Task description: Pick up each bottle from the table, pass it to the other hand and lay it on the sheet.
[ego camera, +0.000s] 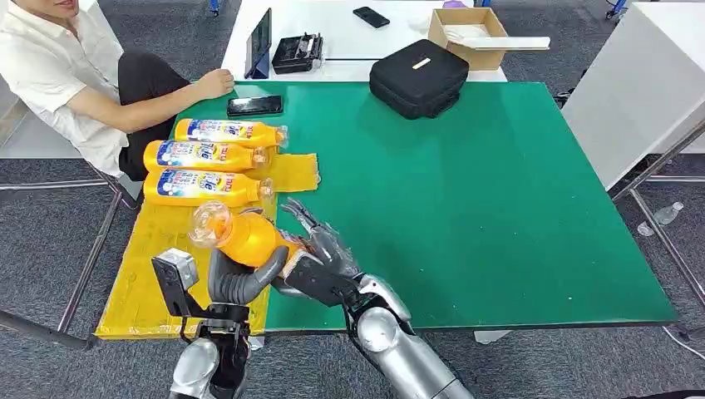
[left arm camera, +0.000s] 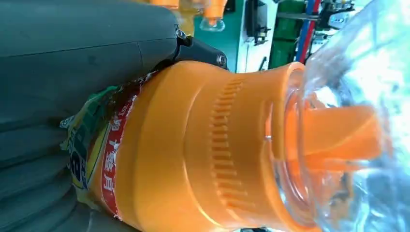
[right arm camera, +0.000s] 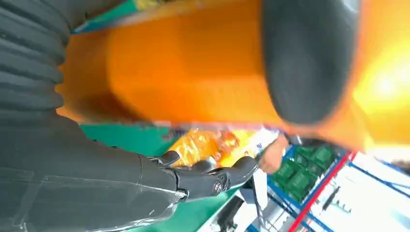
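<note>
An orange bottle with a clear cap hangs above the near left of the green table, cap pointing left. My left hand grips it from below, thumb wrapped over its body. My right hand is at the bottle's base end with its fingers spread, holding nothing. The left wrist view shows the bottle's neck right in front of my left hand. The right wrist view shows the bottle's body close to my right hand, whose fingers stretch away from it. Three more orange bottles lie side by side on the yellow sheet.
A person sits at the far left with a hand on the table corner. A black phone and a black case lie along the far edge. A white table behind carries a cardboard box.
</note>
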Tool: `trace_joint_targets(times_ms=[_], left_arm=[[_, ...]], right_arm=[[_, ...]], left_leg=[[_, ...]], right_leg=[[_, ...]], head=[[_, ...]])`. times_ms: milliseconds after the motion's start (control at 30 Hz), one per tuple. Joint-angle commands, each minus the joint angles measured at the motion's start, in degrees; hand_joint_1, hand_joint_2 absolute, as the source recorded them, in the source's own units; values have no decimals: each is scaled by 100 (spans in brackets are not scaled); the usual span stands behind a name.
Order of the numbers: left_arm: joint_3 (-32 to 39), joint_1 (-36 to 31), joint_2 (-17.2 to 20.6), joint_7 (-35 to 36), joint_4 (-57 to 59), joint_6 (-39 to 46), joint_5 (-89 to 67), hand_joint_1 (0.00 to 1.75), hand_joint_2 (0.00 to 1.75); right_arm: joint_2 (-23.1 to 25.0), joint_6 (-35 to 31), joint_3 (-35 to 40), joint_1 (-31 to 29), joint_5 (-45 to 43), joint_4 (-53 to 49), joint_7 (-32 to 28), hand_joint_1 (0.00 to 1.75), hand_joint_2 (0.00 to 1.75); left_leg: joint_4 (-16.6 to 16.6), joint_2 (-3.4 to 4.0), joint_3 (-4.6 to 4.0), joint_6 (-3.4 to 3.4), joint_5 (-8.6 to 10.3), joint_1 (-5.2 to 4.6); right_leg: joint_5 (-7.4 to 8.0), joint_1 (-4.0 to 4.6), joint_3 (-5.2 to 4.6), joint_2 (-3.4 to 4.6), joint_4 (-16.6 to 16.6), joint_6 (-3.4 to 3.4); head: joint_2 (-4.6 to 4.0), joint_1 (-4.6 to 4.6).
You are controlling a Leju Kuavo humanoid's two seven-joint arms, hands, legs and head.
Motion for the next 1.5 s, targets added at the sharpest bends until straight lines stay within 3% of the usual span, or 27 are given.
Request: trace_joint_targets(times_ms=[33,167,433,467,600,633,800,967,1067,1167,1267,1367,1500], left_arm=[[339,-191,-265,-28,-287,380,-513,175,175],[490,18,-265,-39,-669,459,-623,175,175],[570,66,-265,-159,-806,468,-811,175,175],[619,92,-265,-191,-876,472,-906,175,175],[798,150,-265,-287,-1212,911,-2462,175,175],[847,172,-236,-180,-1341,1205,-3545,175,175],[996,300,-180,-85,-1607,1521,-4886,175,175],[1026,309,-182,-49,-1622,1575,-5019,175,175],[1170,279,-40,374,-1548,1738,-6412,175,175],[1014,140,524,626,-1006,2179,-8599,175,175],[1016,6,766,452,-453,2114,-8305,175,175],[1014,-277,984,270,8,1977,-8136,175,175],[1090,-382,1216,45,455,1797,-7882,175,175]], right_arm=[[11,-542,-527,430,627,-607,74,0,175],[124,-787,-1147,787,1019,-1190,177,0,175],[231,-800,-1481,963,1184,-1336,146,0,175],[230,-819,-1559,1042,1234,-1424,119,0,175],[247,-902,-1953,1483,1365,-1924,66,0,175],[241,-899,-2080,1657,1375,-2106,46,0,175],[258,-895,-2305,1921,1308,-2452,-136,0,175],[278,-897,-2309,1889,1310,-2440,-137,0,175],[248,-991,-2407,1866,1261,-2466,-288,0,175],[325,-1180,-2690,1444,913,-2155,-675,0,175],[483,-1630,-3185,1216,552,-2353,-854,0,175],[505,-1422,-3558,1167,166,-2691,-896,0,175],[572,-1050,-3843,1163,-116,-2348,-1024,0,175]], left_leg=[[4,-5,3,0,-3,6],[7,-5,18,2,-13,7],[5,8,23,-1,-15,6],[0,-2,-6,0,-1,1],[2,-3,28,2,-17,7],[0,-2,8,2,-8,3],[1,-4,12,1,-13,4],[0,5,8,-3,-12,3],[-2,7,7,-2,-10,2],[-10,11,6,0,-2,-2],[-21,29,34,-2,-5,-1],[-12,-2,7,-2,2,-5],[-18,-6,26,-3,1,-1]], right_leg=[[-4,8,9,-12,-1,-15],[-14,12,28,-16,-1,-25],[-13,12,29,-5,0,-32],[-2,3,-2,-7,-2,-11],[-18,14,38,-18,-7,-32],[-9,7,14,-11,-5,-19],[-14,8,21,-13,-4,-22],[-8,8,11,-4,-4,-24],[-7,7,9,-3,-4,-23],[-1,2,5,4,-8,-17],[0,5,29,17,-18,-31],[-2,-2,9,-8,-6,-18],[-5,4,28,-15,-15,-27]], head=[[0,-2],[0,0],[0,-2],[0,-2],[0,-2],[0,-2],[0,0],[0,0],[0,0],[0,0],[0,0],[0,0],[0,0]])
